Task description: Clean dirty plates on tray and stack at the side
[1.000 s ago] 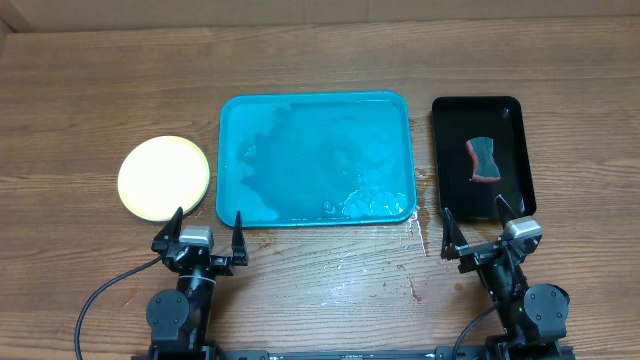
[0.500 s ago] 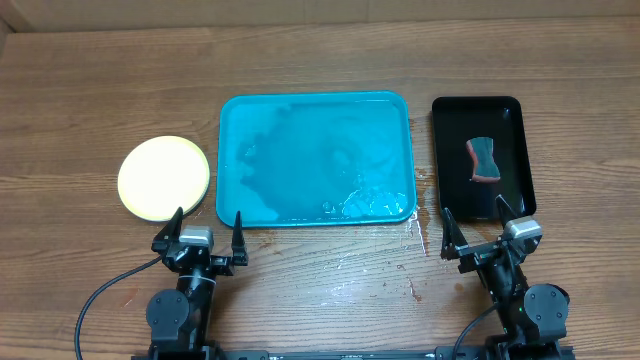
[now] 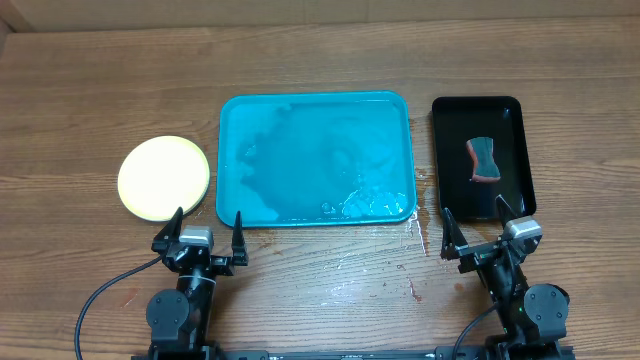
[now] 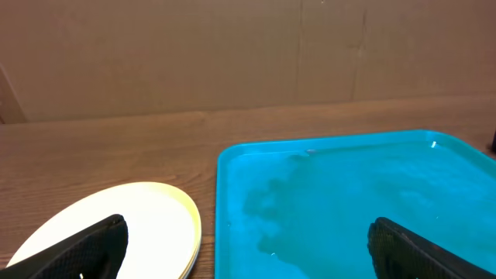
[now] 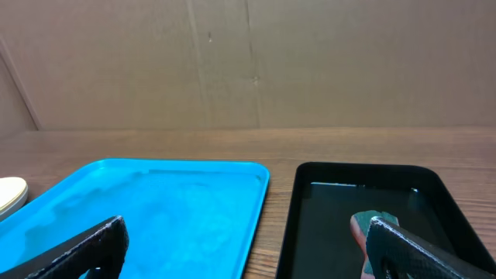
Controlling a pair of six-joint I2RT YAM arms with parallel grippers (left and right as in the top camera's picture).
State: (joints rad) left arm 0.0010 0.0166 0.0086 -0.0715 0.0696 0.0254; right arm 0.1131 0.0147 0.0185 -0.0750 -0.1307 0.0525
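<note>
The plates lie in a stack on the table left of the tray; the top one is yellow-green and looks clean, and the ones beneath are hidden. The stack also shows in the left wrist view and at the left edge of the right wrist view. The teal-blue tray holds no plates, only water and foam at its front right; it shows in both wrist views. My left gripper is open and empty near the table's front edge, below the tray's left corner. My right gripper is open and empty, in front of the black tray.
A narrow black tray stands right of the teal tray with a grey and red sponge in it, also in the right wrist view. Water is spilled on the table in front of the tray. A cardboard wall stands at the back.
</note>
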